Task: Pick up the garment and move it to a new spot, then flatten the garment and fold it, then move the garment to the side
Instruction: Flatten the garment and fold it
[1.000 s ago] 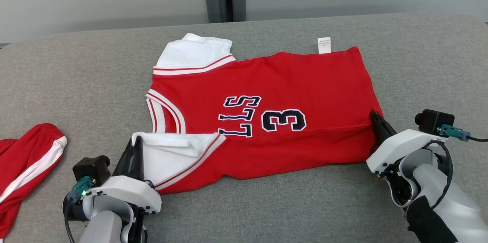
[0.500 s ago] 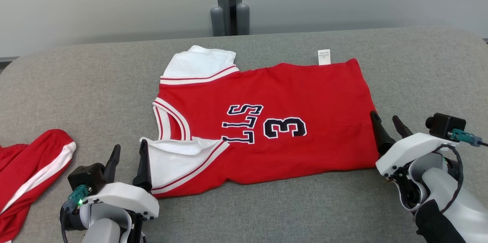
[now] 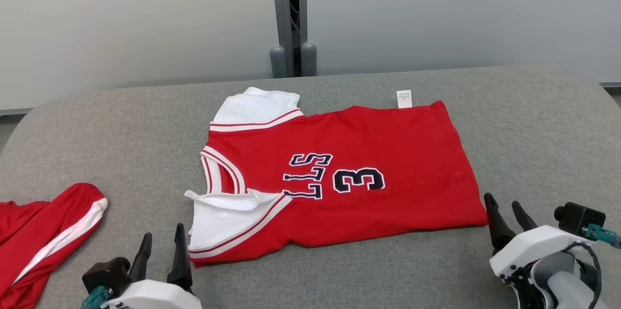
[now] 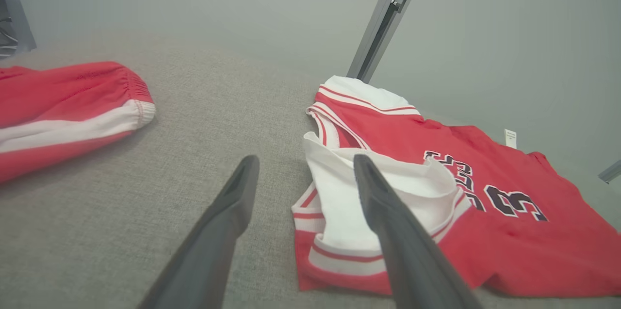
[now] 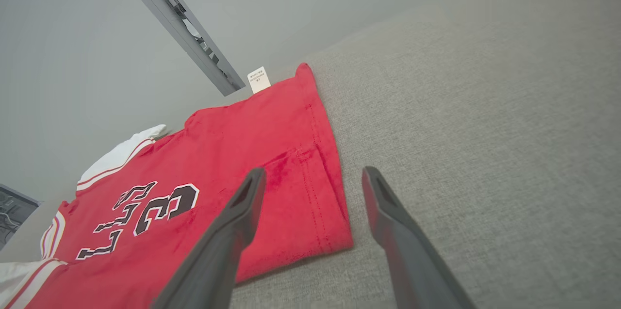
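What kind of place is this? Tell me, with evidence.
Likely a robot test room, not a home: a grey fabric-covered table, a bare pale wall with a metal post, and a red jersey laid out.

The jersey [image 3: 339, 178] lies in the middle of the tabletop [image 3: 533, 120], collar toward the robot's left and hem toward its right. A care label [image 3: 404, 99] sticks out at its far edge. A second garment [image 3: 43, 231] lies well apart at the tabletop's left edge. The left end effector [image 3: 164, 231] stands just beside the jersey's near-left corner, and the right end effector [image 3: 501, 200] just beside its near-right corner. A post [image 3: 289, 18] rises behind the tabletop.
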`<state>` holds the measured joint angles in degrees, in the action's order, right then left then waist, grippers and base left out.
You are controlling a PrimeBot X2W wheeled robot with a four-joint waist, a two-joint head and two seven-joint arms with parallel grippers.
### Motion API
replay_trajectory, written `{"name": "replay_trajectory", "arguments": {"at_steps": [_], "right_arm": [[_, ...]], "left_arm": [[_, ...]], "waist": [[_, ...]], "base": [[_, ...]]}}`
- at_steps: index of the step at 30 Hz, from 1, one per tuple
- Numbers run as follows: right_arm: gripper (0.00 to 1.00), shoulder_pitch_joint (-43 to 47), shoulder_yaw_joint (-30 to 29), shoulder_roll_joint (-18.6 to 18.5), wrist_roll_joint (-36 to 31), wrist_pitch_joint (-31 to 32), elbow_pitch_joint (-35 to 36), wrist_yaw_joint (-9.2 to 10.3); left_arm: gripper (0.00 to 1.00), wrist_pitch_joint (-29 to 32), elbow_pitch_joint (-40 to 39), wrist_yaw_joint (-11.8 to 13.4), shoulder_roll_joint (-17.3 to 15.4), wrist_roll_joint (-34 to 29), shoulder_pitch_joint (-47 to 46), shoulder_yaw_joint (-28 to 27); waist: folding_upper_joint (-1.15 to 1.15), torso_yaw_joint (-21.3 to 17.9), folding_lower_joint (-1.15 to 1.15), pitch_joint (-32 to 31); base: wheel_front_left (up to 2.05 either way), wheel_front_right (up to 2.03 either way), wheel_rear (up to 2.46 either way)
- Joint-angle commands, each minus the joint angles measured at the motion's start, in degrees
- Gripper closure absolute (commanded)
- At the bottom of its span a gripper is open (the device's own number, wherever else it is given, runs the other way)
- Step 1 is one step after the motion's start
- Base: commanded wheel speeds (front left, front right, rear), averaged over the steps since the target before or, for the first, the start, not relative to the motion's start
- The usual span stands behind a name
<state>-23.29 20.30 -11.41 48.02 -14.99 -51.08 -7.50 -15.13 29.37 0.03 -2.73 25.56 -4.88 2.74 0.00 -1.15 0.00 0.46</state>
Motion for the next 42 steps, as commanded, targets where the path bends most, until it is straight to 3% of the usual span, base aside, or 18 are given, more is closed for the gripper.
{"name": "replay_trajectory", "arguments": {"at_steps": [1,8,15,23,31,42], "right_arm": [[0.00,1.1,-0.8,0.0,-0.9,-0.2,0.5,0.02],[0.00,1.6,-2.4,1.2,-1.1,-0.2,0.6,0.02],[0.00,0.4,-2.0,2.5,0.6,-0.2,-1.6,0.02],[0.00,-1.0,-0.8,3.2,1.4,-0.2,-3.8,0.02],[0.00,-2.6,-0.3,3.4,2.0,-0.2,-5.3,0.02],[0.00,-3.8,0.0,3.9,4.6,-0.2,-7.6,0.02]], "left_arm": [[0.00,0.0,-0.4,0.4,-0.4,1.1,0.6,0.4],[0.00,0.0,0.4,0.3,-0.3,3.2,0.9,2.6],[0.00,0.0,9.5,-1.8,-0.3,11.1,-1.8,8.8],[0.00,1.3,18.0,-4.9,-0.3,25.6,-6.5,13.6],[0.00,1.5,19.7,-7.0,0.2,37.5,-9.7,17.6],[0.00,0.7,21.7,-7.6,0.5,40.6,-11.8,21.7]], "waist": [[0.00,-0.1,0.00,-0.2],[0.00,-0.1,0.00,0.0],[0.00,0.2,0.00,1.5],[0.00,0.2,0.00,3.3],[0.00,-0.2,0.00,4.8],[0.00,0.4,0.00,5.9]], "base": [[0.00,0.00,0.00],[0.00,0.00,0.00],[0.00,0.00,0.00],[0.00,0.00,0.00],[0.00,0.00,0.00],[0.00,0.00,0.00]]}}
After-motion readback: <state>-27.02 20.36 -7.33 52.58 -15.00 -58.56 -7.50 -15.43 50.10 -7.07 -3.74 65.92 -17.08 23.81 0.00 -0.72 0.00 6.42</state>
